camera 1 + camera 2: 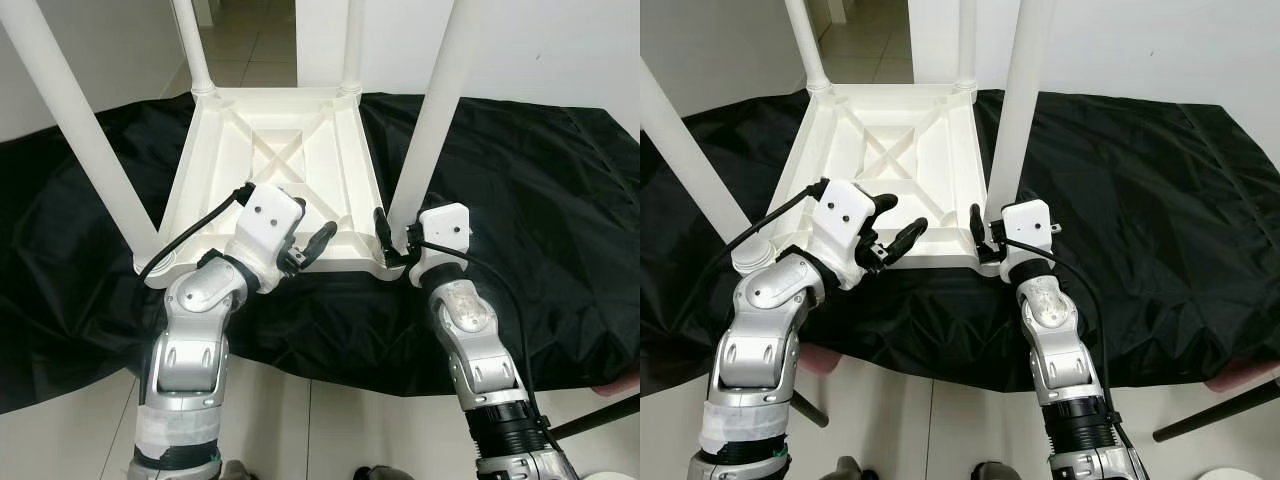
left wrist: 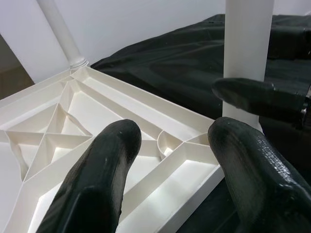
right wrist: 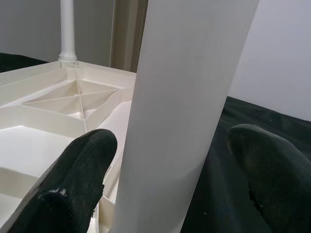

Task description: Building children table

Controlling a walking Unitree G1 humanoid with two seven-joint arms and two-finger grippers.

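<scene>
The right pincer (image 1: 392, 238) stands spread around the foot of the near-right white round plastic leg (image 1: 432, 110), one black finger (image 3: 80, 170) on each side of the tube and neither plainly pressing on it. The left pincer (image 1: 308, 248) hangs spread and empty over the near edge of the upturned white plastic children's table (image 1: 270, 160), just inside its rim, near the middle of that edge.

The table lies upside down on a black sheet (image 1: 530, 200) spread over a work table, ribbed underside up, with four legs standing in its corner sockets — near-left (image 1: 85, 130), far-left (image 1: 192, 50), far-right (image 1: 351, 45) and the one between the right fingers.

By the look of it the thing is light, stiff moulded plastic: hollow smooth legs that may slip under a pinch, and thin ribs that give a firmer purchase. I would take a leg low, close to its socket, where a push seats it without levering; the slab itself is best held by its rim or a rib.

The right wrist view shows the gap on each side of the leg, which the head views leave hard to read. The left wrist view shows the crossed ribs (image 2: 53, 141) and a small round socket (image 2: 167, 143) near the corner — and one right finger (image 2: 262, 99) beside the leg (image 2: 245, 53)
</scene>
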